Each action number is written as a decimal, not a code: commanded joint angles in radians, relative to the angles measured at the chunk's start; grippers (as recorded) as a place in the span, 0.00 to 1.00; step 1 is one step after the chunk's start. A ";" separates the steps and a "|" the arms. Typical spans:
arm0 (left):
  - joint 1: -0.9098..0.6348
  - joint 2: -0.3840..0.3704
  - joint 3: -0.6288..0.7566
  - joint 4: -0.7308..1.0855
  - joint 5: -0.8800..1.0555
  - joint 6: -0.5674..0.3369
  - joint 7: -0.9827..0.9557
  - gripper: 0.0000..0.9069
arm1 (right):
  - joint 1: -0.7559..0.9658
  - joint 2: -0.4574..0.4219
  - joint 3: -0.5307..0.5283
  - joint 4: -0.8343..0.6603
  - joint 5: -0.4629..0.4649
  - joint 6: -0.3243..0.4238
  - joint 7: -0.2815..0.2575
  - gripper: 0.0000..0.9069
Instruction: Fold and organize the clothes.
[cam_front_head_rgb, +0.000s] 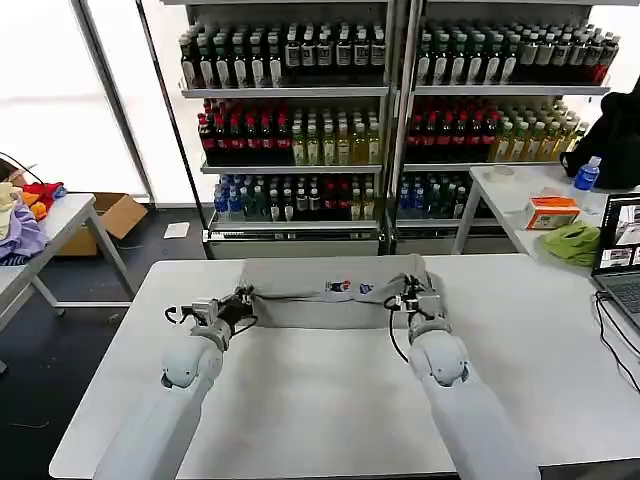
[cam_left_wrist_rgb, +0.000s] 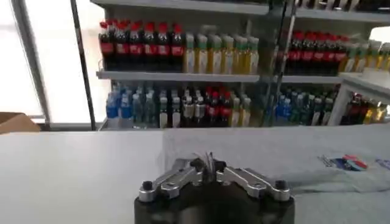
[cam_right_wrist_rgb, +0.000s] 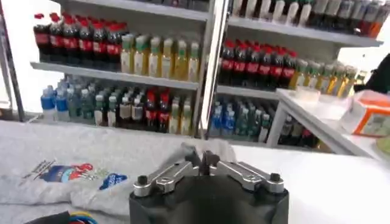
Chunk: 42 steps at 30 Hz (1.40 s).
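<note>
Looking down in the head view, a grey shirt (cam_front_head_rgb: 335, 290) lies along the far side of the white table (cam_front_head_rgb: 330, 400), in front of the drinks shelves (cam_front_head_rgb: 390, 110), with the left gripper (cam_front_head_rgb: 238, 303) and right gripper (cam_front_head_rgb: 410, 298) each at one end of its near folded edge. In the left wrist view the left gripper (cam_left_wrist_rgb: 209, 165) has its jaws closed on a pinch of shirt (cam_left_wrist_rgb: 268, 152) fabric; should that thin pinch slip, the fold would likely sag unevenly. In the right wrist view the right gripper (cam_right_wrist_rgb: 202, 162) is likewise clamped on cloth beside the chest print (cam_right_wrist_rgb: 79, 173), before the shelves.

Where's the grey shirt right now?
In the head view, the light grey cotton shirt lies across the white table's far middle, between the left gripper and right gripper.
</note>
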 joint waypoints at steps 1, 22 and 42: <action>0.016 0.011 0.001 -0.081 -0.026 0.087 -0.045 1.00 | 0.012 0.030 -0.004 0.032 0.142 -0.015 0.130 1.00; 0.147 0.031 -0.047 -0.193 0.027 0.107 -0.057 1.00 | -0.282 -0.053 0.088 0.285 0.060 -0.044 0.147 1.00; 0.108 0.014 -0.035 -0.082 0.067 0.101 -0.053 1.00 | -0.289 -0.061 0.134 0.187 0.057 -0.052 0.124 1.00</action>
